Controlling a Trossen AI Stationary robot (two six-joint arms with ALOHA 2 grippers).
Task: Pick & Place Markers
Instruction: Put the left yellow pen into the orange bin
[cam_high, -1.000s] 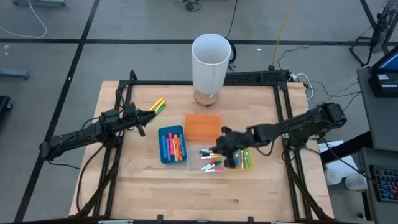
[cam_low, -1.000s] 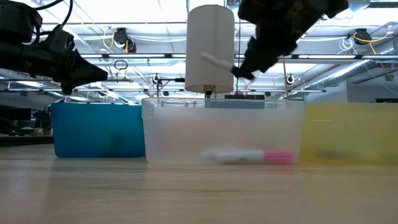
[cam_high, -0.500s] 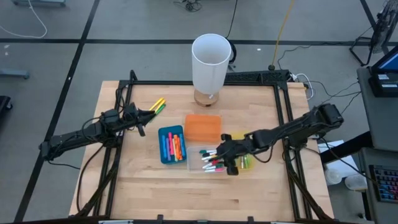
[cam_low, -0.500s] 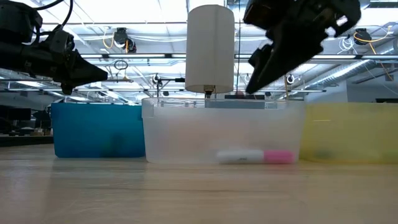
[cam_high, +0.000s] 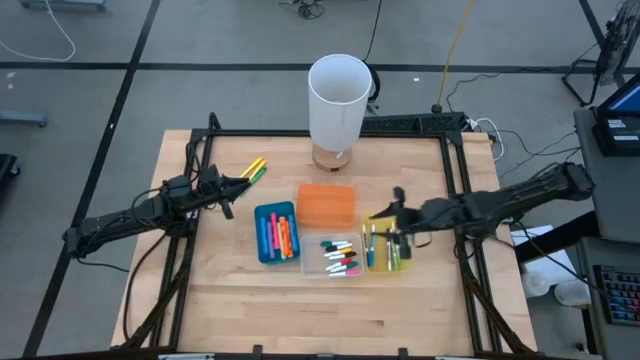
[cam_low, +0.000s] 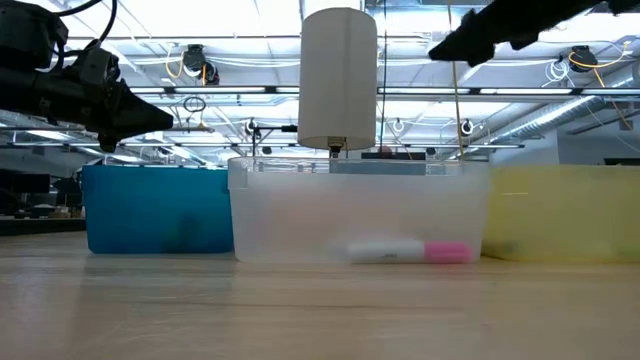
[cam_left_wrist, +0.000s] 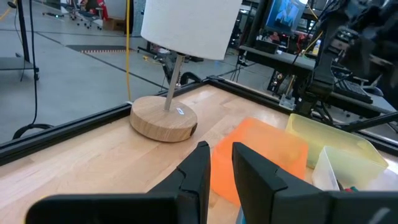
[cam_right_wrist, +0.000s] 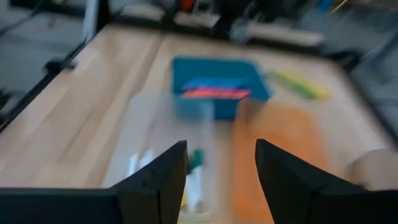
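Loose markers (cam_high: 252, 170) on bench (cam_high: 240, 300), long axes diagonal, just ahead of left end effector (cam_high: 234, 186), nearly clenched, empty. Right end effector (cam_high: 396, 210) released, far off.

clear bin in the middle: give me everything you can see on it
The clear bin is a frosted, see-through plastic rectangle, open-topped, sitting flat on the wooden table between the blue bin and the yellow bin. Several white markers with coloured caps lie loose inside. The low view shows one pink-capped marker through its wall. No pincer touches it.
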